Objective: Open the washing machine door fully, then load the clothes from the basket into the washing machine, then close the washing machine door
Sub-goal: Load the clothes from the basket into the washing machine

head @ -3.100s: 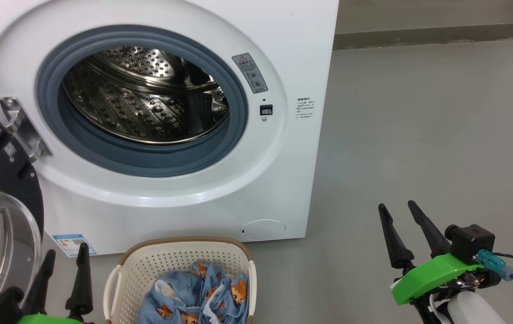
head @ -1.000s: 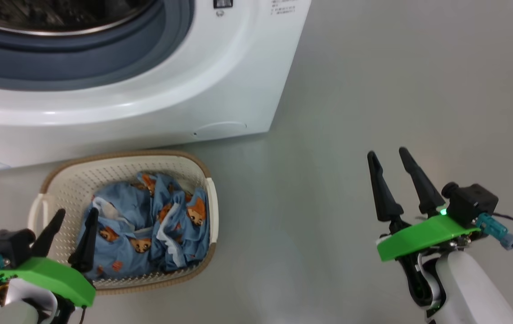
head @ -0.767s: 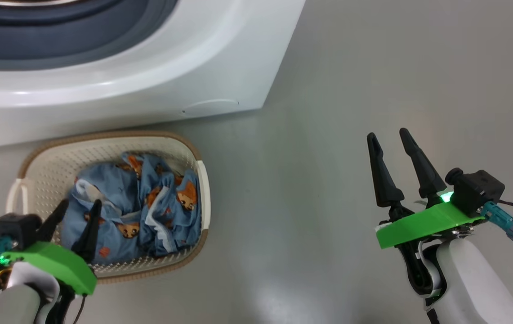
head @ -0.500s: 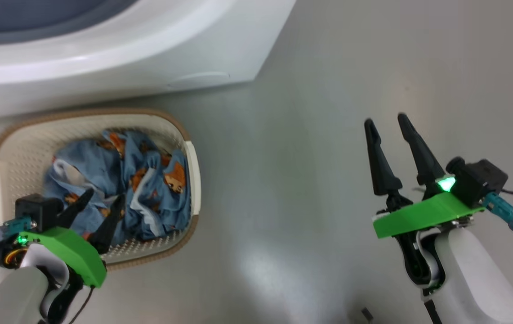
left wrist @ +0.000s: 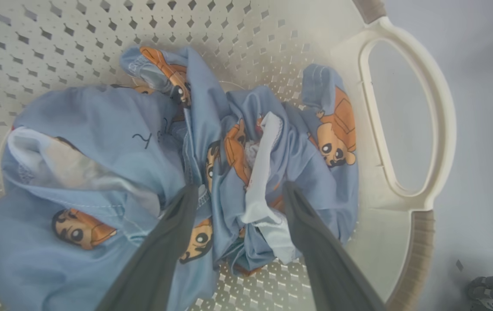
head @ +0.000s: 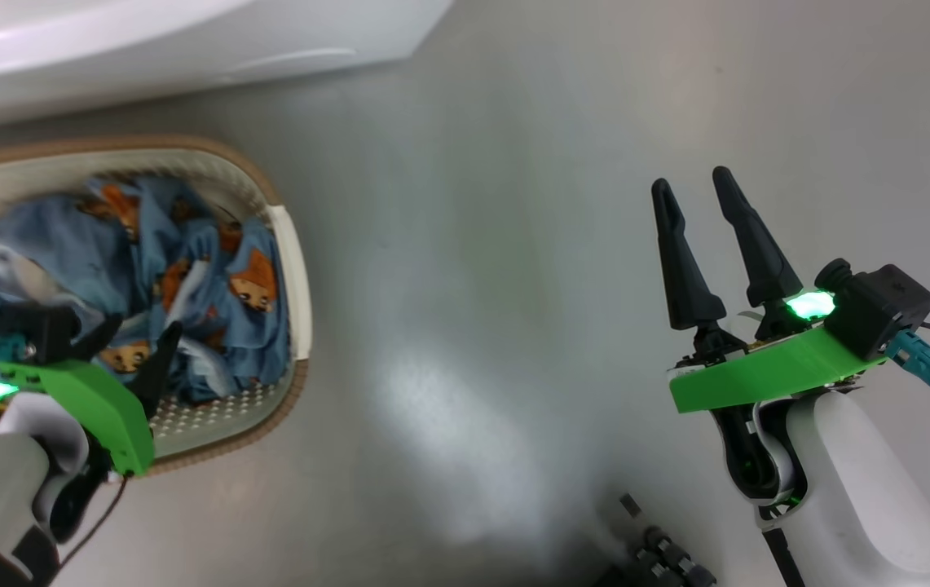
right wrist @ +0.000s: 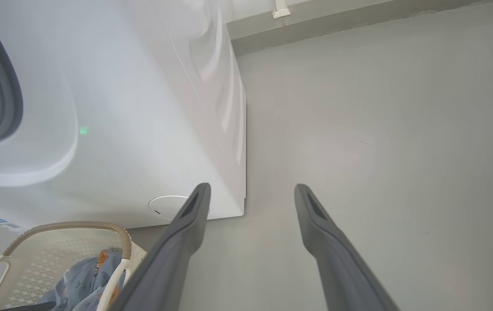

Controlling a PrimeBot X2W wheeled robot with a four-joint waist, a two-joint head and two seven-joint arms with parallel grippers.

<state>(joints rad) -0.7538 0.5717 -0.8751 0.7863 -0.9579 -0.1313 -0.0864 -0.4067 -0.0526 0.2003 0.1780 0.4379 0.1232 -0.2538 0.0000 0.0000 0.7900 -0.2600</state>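
Left gripper (head: 141,326) held spread, empty, over light blue cartoon-print clothes (head: 65,244) in cream perforated plastic basket (head: 289,269), lower left | step: loading pickup | next: lowering, closing required

Floor (head: 513,244): smooth grey, glossy, w/ a pale glare patch near the middle of the head view. Standing on it: the washing machine (head: 147,41), white, its btm front edge across the upper left. Just in front sits the basket (head: 289,269), cream w/ brown rim, close to the machine's base, a thin strip of floor between. Near the btm edge: a small dark fleck (head: 630,505) and a dark ribbed obj (head: 664,562), partly cut off, can't tell what.
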